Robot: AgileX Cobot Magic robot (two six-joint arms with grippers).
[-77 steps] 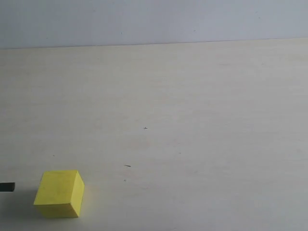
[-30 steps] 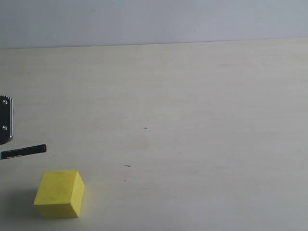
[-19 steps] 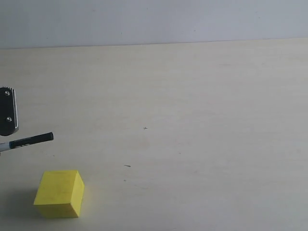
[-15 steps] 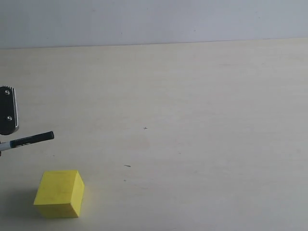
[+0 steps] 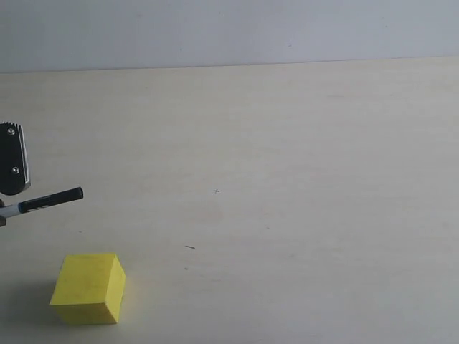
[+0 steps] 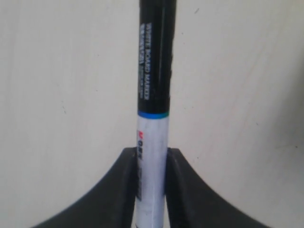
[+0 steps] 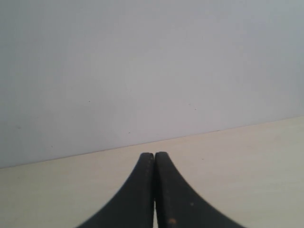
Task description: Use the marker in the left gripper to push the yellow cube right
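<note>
At the left edge of the exterior frame, the left gripper (image 6: 152,160) reaches in over a pale wooden table (image 5: 301,179), only one black screwed finger (image 5: 13,159) of it showing. It is clamped on the marker (image 5: 50,200). The wrist view shows the jaws closed tight against the white barrel, with the black capped end jutting well clear of them. That grip looks deliberate: held by its tail, the pen becomes a long, stiff prod, so it can meet the block before the bulky fingers do. The marker lies almost level, its black tip pointing toward the right of the frame and tilted slightly upward. How high it rides above the table cannot be told. The yellow cube (image 5: 87,288) sits in the lower left corner, below the marker in the frame and apart from it, untouched. A wide stretch of table opens to its right, so it appears to have ample room to travel. For a rightward shove the pen would probably need to come in against the cube's left face, and nothing is there yet. The right gripper (image 7: 154,159) appears only in its own wrist view, its fingers pressed together on nothing, facing a grey wall (image 5: 215,32). By count: one marker, one cube, two grippers.
</note>
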